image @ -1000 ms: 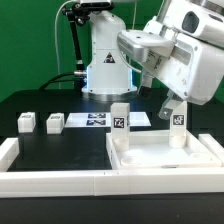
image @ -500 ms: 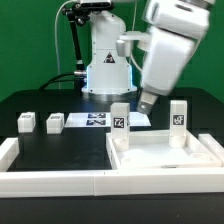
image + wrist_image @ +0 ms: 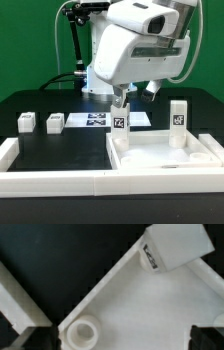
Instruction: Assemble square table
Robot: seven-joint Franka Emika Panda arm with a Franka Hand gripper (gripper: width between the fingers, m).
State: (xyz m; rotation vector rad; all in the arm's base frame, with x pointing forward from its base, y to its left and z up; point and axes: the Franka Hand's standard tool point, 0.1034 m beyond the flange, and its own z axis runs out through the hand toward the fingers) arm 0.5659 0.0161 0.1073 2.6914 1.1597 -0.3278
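The square table's slab (image 3: 165,152) lies rimmed face up toward five o'clock on the bench (image 3: 60,145) in the exterior view. Two upright posts (image 3: 120,120) stand along its far edge, and two loose posts (image 3: 26,122) sit at nine o'clock. All look like light, stiff, rather slick plastic, so a post is probably best pinched squarely across its flat sides. The arm (image 3: 140,45) leans over the slab, its claw (image 3: 120,339) pointing down, spread wide and empty.
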